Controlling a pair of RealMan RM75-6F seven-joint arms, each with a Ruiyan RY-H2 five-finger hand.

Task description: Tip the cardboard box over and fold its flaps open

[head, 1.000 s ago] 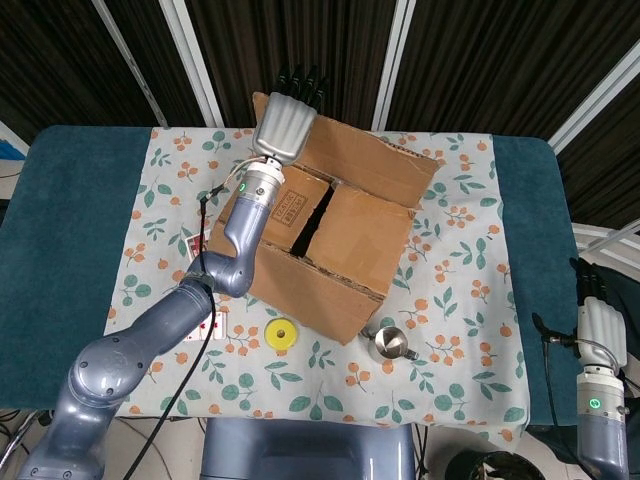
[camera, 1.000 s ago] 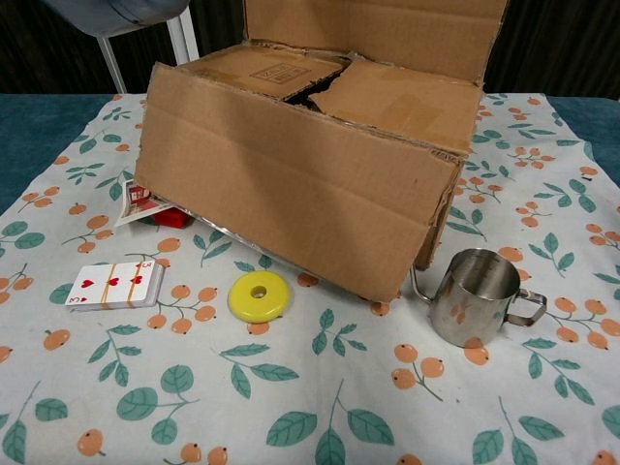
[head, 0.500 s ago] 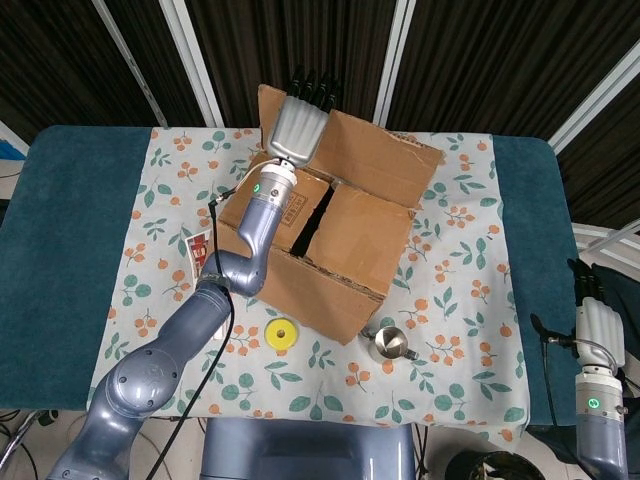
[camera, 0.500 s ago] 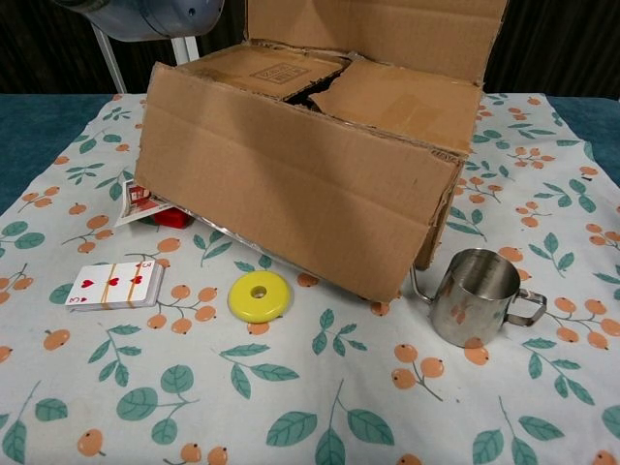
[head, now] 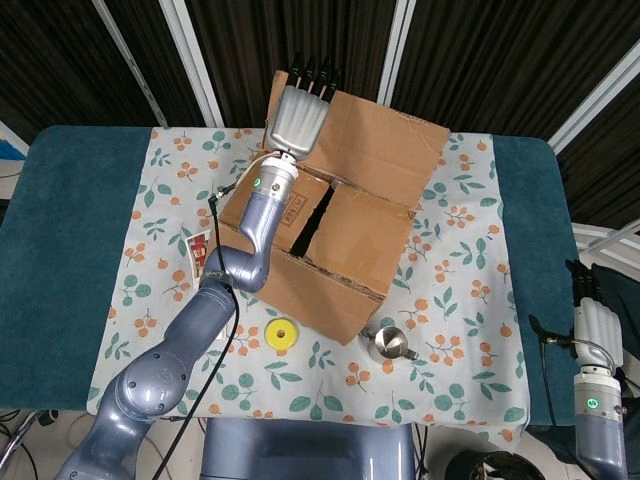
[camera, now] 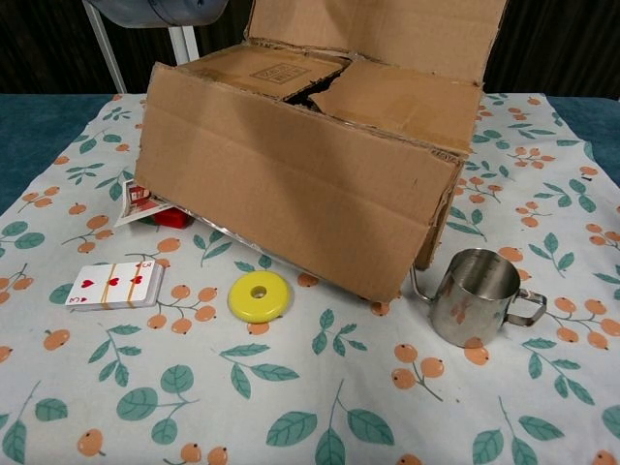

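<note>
- Since a second ago left hand [head: 298,112] has pushed further toward the far side, and the far flap [head: 365,145] it presses now leans further back; everything else unchanged.
- bench [head: 70,240]: teal top, covered in the middle by a white cloth [head: 460,300] printed with oranges and leaves.
- cardboard box [camera: 291,194]: sits on the cloth, centre of the bench, turned at an angle; near long flap hangs down the front face, the two inner flaps lie roughly flat on top with a dark gap between them, one carrying a printed label.
- left arm [head: 215,300]: reaches from the near-left corner over the box's left end.
- left hand: flat against the left part of the far flap, fingers straight and side by side, tips over the flap's top edge; grips nothing. Chest view shows only a bit of the arm at top left.
- right hand [head: 598,325]: well off the bench at the right edge of the head view, fingers straight and close together, pointing up, holding nothing.
- steel mug [camera: 477,295]: upright, just beside the box's near right corner, handle to the right.
- playing cards [camera: 114,285]: small stack face up, near left of the box.
- yellow disc [camera: 259,295]: flat, hole in the middle, between cards and mug, near the box front.
- red-and-white packet [camera: 145,205]: partly tucked under the box's left end.
</note>
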